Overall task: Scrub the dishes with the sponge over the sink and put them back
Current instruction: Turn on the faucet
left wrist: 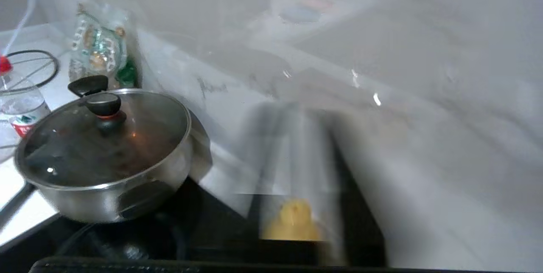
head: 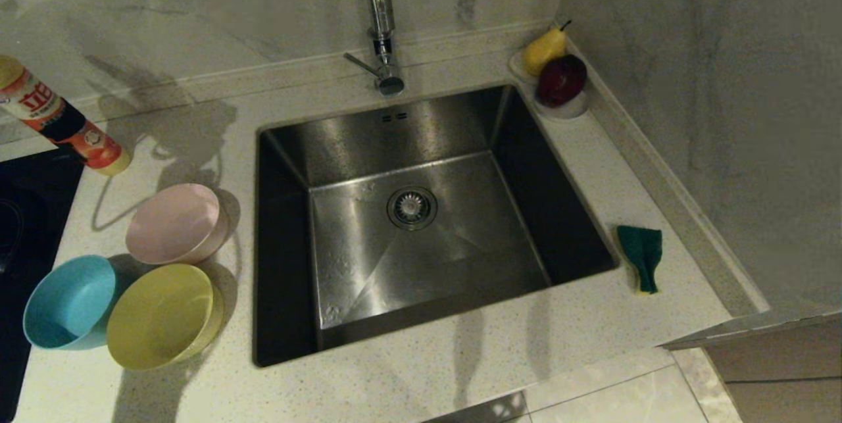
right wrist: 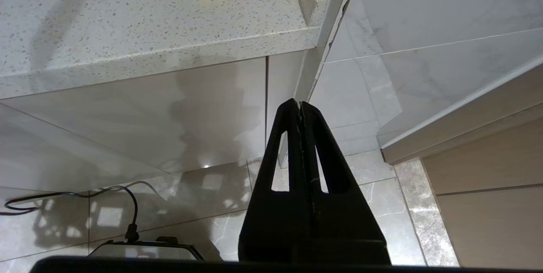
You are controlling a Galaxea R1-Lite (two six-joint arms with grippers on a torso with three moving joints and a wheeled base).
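Bowls and sponge wait either side of the sink

Right gripper (right wrist: 300,105) hangs below the counter edge, fingers pressed together, sponge (head: 641,257) above it; pink bowl (head: 173,222), blue bowl (head: 69,302), yellow bowl (head: 162,315) sit beside the sink (head: 408,212); left gripper's state I cannot tell

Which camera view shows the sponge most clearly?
The head view: the whole sponge lies on the counter right of the sink. The right wrist view catches it only at its edge; the left wrist view misses it.
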